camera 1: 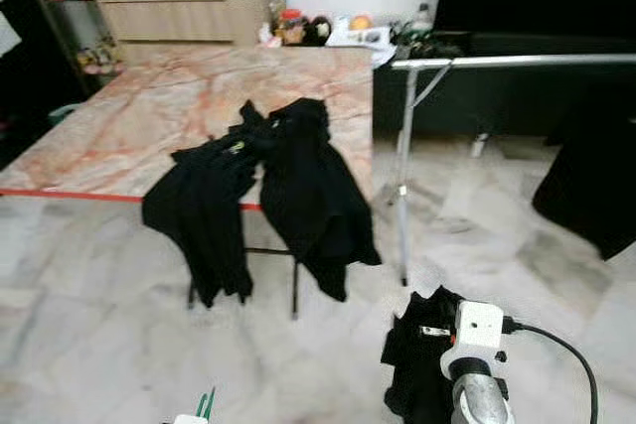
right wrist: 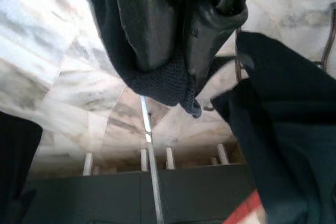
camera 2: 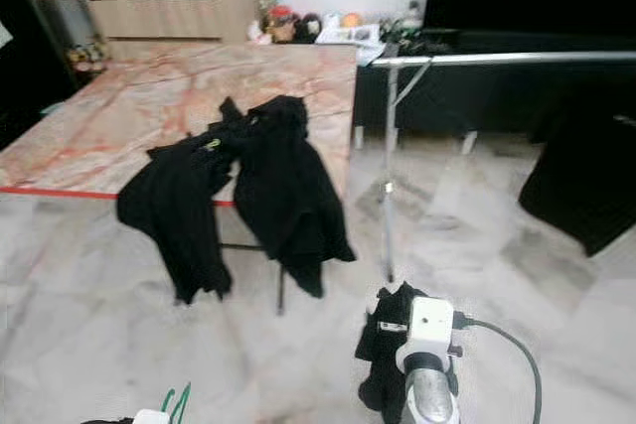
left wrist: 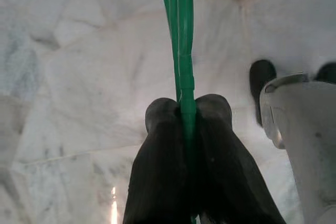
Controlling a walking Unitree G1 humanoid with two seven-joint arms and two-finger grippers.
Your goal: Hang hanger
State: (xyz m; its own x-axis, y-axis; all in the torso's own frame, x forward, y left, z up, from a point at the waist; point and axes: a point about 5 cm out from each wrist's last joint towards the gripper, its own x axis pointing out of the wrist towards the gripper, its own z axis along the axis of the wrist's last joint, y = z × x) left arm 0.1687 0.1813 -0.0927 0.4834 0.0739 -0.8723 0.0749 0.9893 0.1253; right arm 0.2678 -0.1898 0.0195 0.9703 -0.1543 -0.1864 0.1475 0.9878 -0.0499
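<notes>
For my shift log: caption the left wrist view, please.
Left gripper shut on a green hanger above the pale marble floor.

Two black garments (camera 1: pixel 260 191) drape over the near edge of a pink-veined marble table (camera 1: pixel 129 126) on a pale tiled floor (camera 1: pixel 99 345).

Glossy green plastic hanger (left wrist: pixel 185 51), matt black knit cloth (right wrist: pixel 163 85) — polished marble floor (camera 1: pixel 99 345), shiny metal rail (camera 1: pixel 517 61).

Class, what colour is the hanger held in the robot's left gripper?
Green. The hanger, pinched in the left gripper, shows best in the left wrist view.
</notes>
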